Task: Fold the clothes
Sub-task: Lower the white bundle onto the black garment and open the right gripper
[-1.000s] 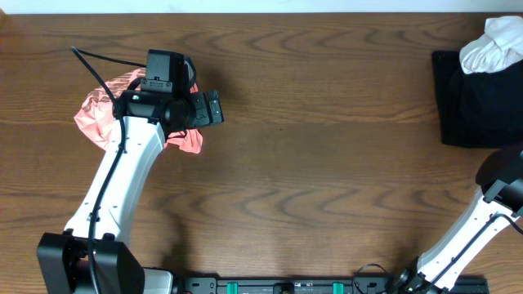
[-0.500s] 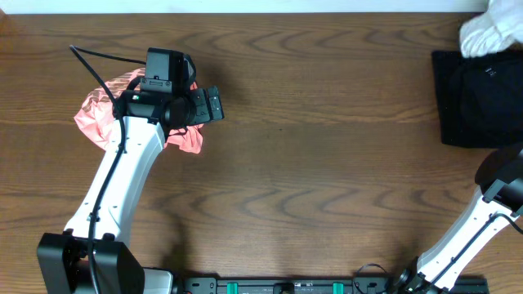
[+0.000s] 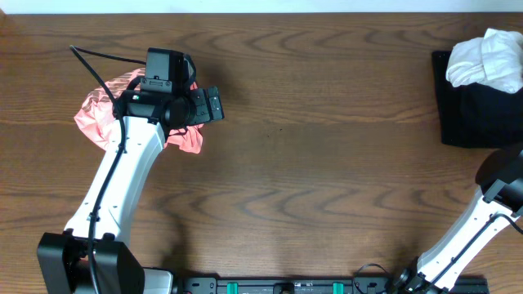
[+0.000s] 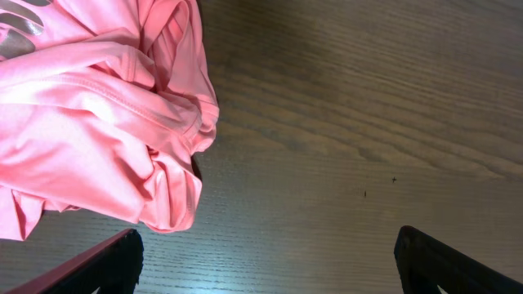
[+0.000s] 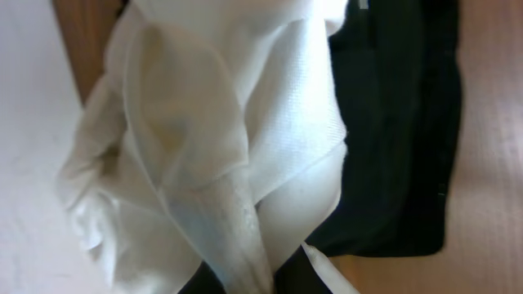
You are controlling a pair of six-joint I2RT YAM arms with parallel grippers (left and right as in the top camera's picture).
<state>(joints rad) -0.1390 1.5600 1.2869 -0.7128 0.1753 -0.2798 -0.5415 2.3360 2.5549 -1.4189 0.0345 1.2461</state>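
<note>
The coral-pink shirt (image 3: 96,113) lies crumpled at the table's left and fills the upper left of the left wrist view (image 4: 90,106). My left gripper (image 3: 214,104) hovers just right of it, open and empty (image 4: 265,249), over bare wood. The white T-shirt (image 3: 485,60) hangs bunched over the black folded garment at the far right. In the right wrist view its fabric (image 5: 204,139) gathers into my right gripper (image 5: 245,282), which is shut on it. The right gripper itself does not show in the overhead view.
The black folded garment (image 3: 474,110) lies at the table's right edge, also seen in the right wrist view (image 5: 404,131). The right arm's white link (image 3: 482,216) rises from the bottom right. The table's far edge (image 3: 261,11) runs along the top.
The white T-shirt rose toward the top right corner, then came back down and left over the black garment. The left arm and the pink shirt have not moved.
</note>
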